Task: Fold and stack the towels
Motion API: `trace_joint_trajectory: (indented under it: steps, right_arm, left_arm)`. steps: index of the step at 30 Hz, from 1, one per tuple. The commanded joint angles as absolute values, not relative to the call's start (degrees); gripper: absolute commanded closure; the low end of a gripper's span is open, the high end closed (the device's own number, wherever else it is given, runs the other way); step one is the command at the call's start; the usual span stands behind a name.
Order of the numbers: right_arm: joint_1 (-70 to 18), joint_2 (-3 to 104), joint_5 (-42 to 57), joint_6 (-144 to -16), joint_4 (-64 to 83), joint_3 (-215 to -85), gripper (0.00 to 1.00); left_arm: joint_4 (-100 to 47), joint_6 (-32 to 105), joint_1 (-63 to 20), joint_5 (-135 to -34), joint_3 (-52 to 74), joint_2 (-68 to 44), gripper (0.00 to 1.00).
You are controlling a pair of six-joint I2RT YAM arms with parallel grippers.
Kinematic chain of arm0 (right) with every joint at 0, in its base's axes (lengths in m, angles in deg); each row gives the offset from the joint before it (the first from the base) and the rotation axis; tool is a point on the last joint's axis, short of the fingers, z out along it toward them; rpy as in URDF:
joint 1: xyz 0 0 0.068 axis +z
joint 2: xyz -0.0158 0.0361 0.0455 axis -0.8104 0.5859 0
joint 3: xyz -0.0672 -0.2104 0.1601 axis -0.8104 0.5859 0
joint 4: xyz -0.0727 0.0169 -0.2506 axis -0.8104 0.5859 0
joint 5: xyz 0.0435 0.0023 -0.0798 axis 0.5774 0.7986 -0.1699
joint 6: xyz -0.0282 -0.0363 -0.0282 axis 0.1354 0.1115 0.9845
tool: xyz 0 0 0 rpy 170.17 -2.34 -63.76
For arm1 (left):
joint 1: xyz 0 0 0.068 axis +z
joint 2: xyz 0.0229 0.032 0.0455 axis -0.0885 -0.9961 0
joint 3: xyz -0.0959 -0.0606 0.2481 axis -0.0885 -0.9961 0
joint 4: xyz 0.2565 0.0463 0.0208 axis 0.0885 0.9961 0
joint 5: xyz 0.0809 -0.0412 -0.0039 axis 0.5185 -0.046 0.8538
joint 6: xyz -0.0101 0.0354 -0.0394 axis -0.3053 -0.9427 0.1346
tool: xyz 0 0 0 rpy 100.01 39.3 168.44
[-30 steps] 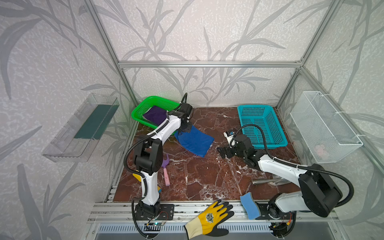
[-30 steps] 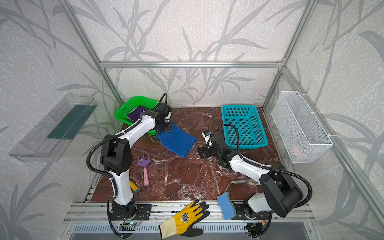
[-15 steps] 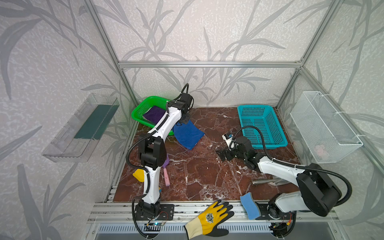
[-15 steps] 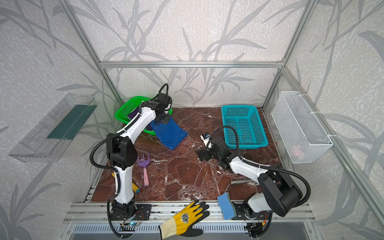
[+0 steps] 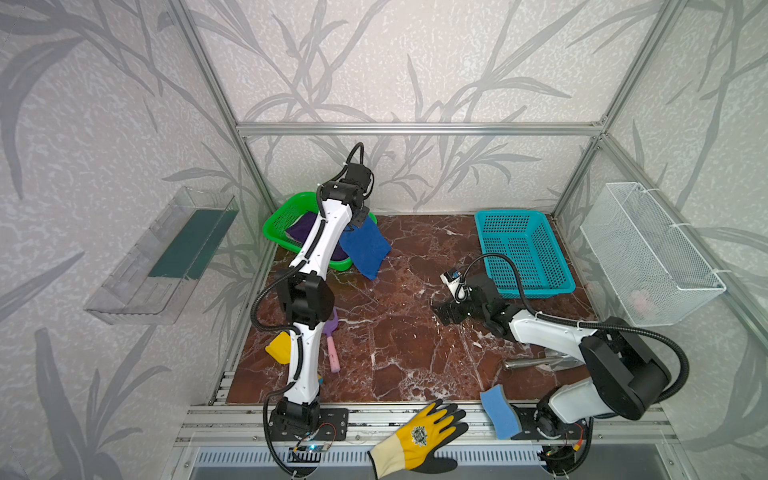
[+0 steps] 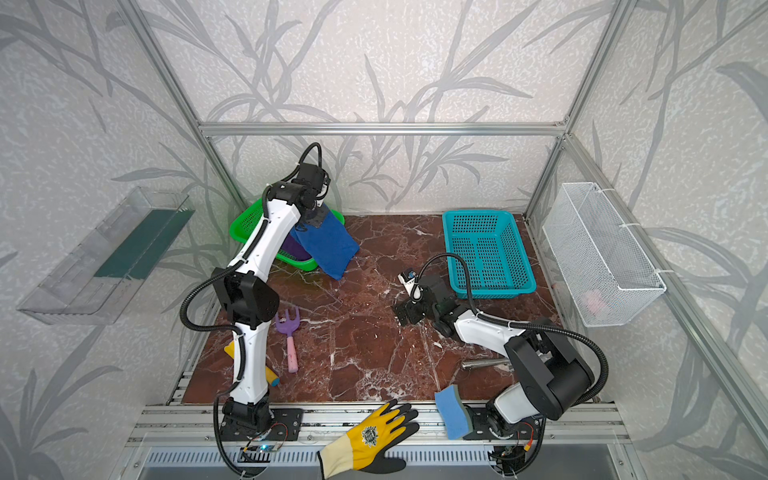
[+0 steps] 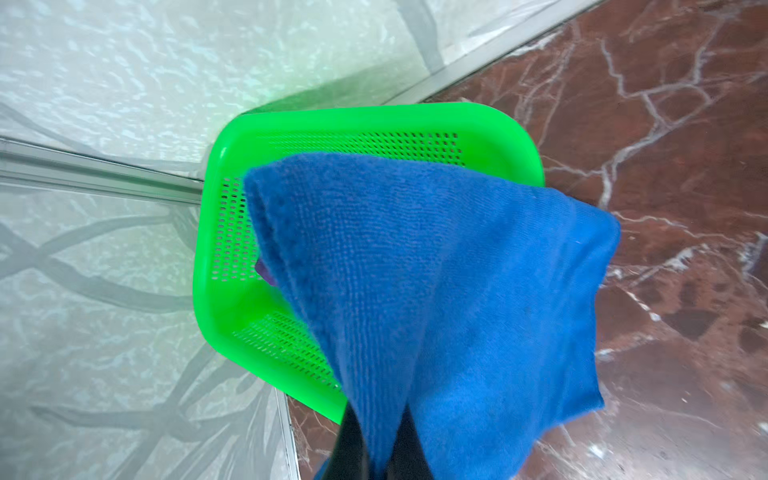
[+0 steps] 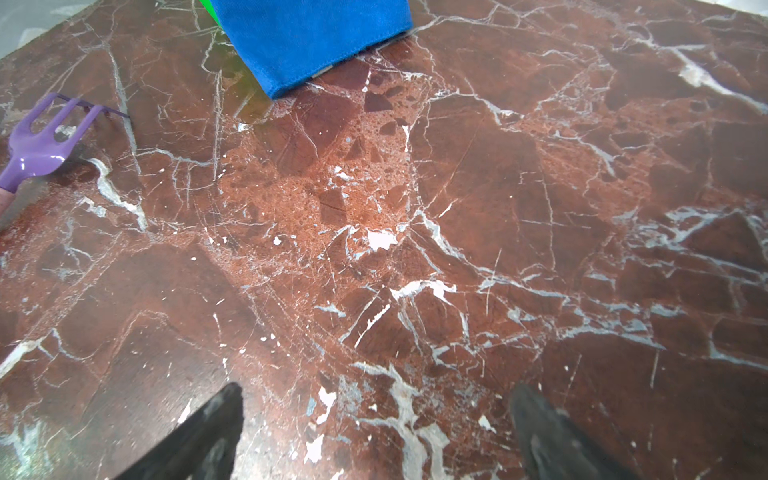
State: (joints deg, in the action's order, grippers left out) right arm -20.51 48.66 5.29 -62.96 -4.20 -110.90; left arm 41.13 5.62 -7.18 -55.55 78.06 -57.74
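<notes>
Hanging from the left gripper, the royal blue towel was pinched by one edge between jaws shut tight on the cloth. From that grip it fell away below them in a loose fold. The wrist view showed it spreading in front of the jaws across the green basket and out over the marble tabletop. In both top views the left gripper stood raised above the basket's rim, with the blue towel draped down from it past the basket's side. Whether its lowest corner touched the marble could not be told. The dark purple towel lay inside the green basket, beneath the shut jaws, mostly hidden by the arm and the blue cloth. Only a sliver of it showed in the wrist view. The right gripper sat low over bare marble with its jaws spread wide and nothing between them. The blue towel's hanging corner was well ahead of those open jaws, and a purple rake lay ahead and off to one side. The teal basket stood near, behind that gripper's wrist.
</notes>
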Motion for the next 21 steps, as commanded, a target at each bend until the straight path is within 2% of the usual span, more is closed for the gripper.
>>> trace_joint_trajectory:
  steps: [1, 9, 21]
  right_arm:
    - [-20.3, 49.6, 4.8, -61.8, -4.4, -113.0, 0.01]
    - [-19.3, 51.7, 4.1, -60.1, -2.8, -115.7, 0.01]
    - [-17.2, 53.4, 2.4, -59.3, 0.0, -118.0, 0.01]
  left_arm:
    - [43.3, 2.9, -4.1, -54.3, 80.7, -60.0, 1.0]
    - [37.6, 1.3, 2.0, -57.2, 81.0, -62.5, 1.0]
    - [27.6, -2.8, 5.1, -54.8, 83.4, -69.8, 1.0]
